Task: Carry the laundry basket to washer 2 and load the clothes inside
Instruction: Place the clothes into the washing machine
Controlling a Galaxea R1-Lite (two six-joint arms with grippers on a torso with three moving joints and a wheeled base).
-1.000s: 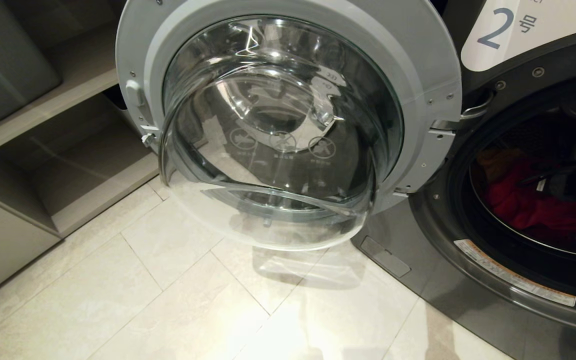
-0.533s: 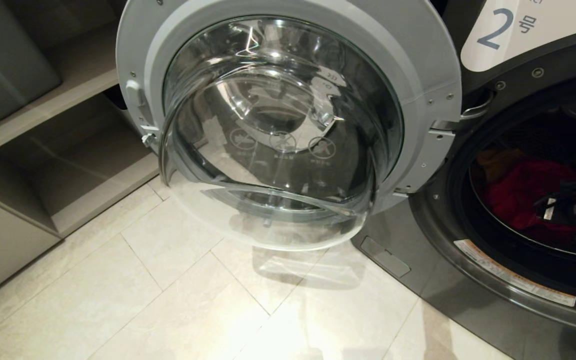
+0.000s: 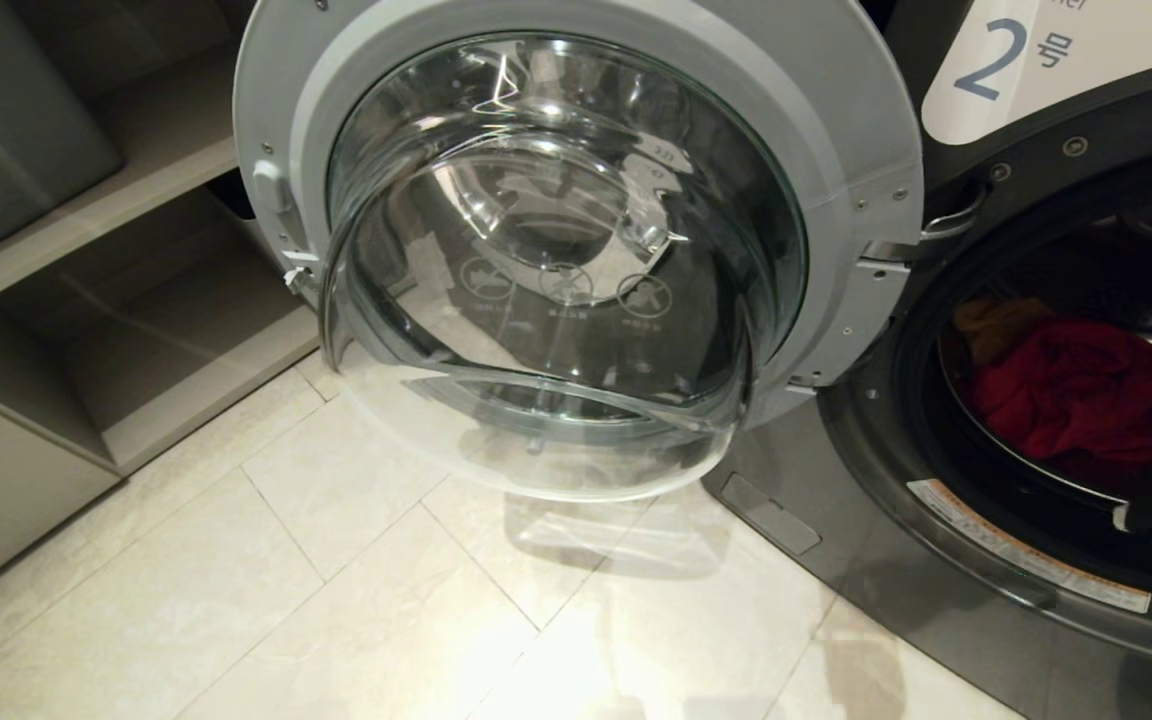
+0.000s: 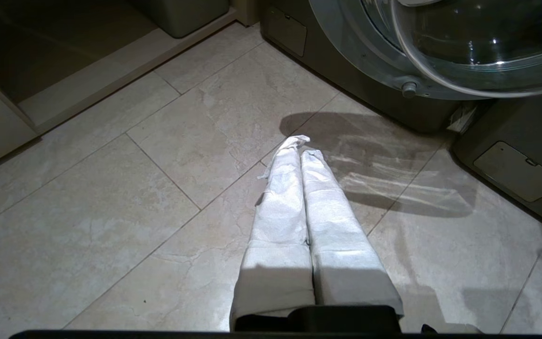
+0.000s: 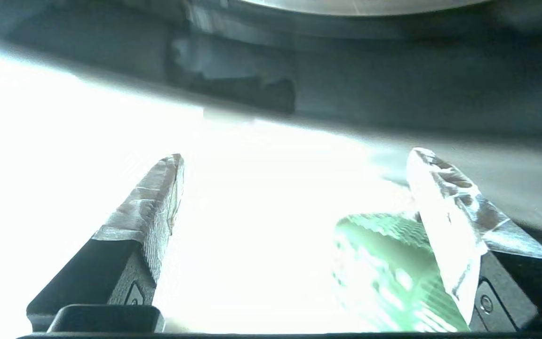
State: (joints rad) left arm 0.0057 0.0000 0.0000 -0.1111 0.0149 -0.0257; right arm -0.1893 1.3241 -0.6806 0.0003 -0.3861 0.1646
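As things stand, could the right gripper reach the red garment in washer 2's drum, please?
Probably yes: the door is swung wide open, the right gripper sits open at the drum's mouth, and nothing lies between it and the red garment.

Floor [image 3: 366,590]: large pale beige stone-look tiles, thin grout lines running diagonally, bright glare patch near bottom centre. Open shelf unit [image 3: 136,390] at left, beige boards, low shelf just above floor. Grey solid-walled bin [image 3: 6,130] on upper shelf. Lower shelf recess in shadow. Warm indoor light.
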